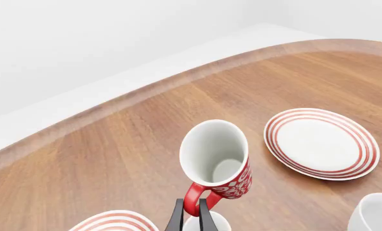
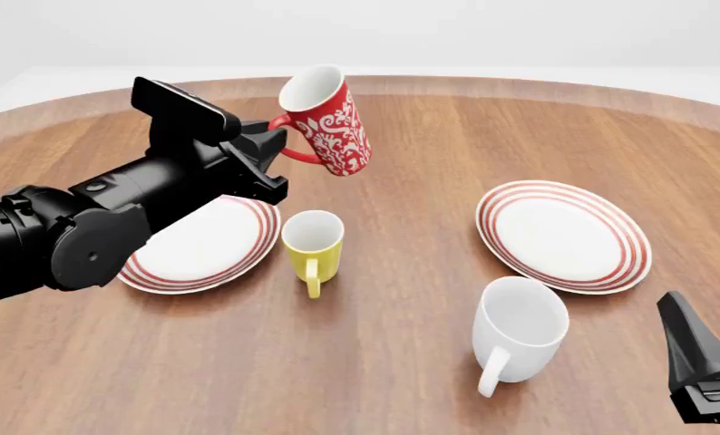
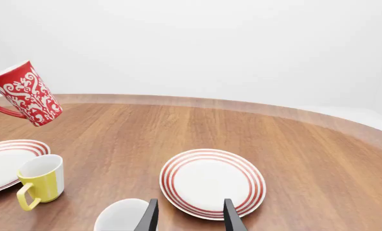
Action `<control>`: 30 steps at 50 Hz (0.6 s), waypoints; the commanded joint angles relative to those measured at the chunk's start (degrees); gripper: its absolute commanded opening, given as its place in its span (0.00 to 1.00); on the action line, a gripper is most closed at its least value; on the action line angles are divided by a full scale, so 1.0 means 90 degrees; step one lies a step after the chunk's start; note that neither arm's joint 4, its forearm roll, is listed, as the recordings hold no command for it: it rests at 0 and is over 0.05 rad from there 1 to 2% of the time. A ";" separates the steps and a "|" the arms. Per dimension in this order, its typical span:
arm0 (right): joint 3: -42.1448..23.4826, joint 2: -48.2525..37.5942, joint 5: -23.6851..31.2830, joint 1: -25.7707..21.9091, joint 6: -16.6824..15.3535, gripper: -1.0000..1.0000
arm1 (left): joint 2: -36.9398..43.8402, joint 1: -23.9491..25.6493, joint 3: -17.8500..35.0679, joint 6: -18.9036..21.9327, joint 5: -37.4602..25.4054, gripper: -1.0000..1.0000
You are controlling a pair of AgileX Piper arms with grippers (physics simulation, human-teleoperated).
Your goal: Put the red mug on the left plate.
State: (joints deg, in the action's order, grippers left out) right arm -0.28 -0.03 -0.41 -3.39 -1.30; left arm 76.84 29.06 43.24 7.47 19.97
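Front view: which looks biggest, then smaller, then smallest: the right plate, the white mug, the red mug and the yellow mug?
1. Right plate
2. White mug, though it sits nearest the camera
3. Red mug, farther back and lifted
4. Yellow mug

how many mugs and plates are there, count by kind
Mugs: 3 — the red mug held up by its handle in the left gripper, the yellow mug, the white mug.
Plates: 2 — the left plate, the right plate, both white with red rings.
Total: 5
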 commanded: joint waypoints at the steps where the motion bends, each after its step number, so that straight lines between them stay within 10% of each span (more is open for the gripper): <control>1: -0.0033 0.0000 0.0034 -0.0011 -0.0005 1.00 | -0.0027 -0.0127 0.0046 0.0029 0.0002 0.00; 30: 0.0003 -0.0001 -0.0014 -0.0019 -0.0008 1.00 | -0.0028 -0.0550 -0.0057 -0.0043 0.0170 0.00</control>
State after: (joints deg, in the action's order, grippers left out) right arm -0.26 -0.04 -0.50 -3.53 -1.37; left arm 76.74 25.39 42.88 7.00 20.91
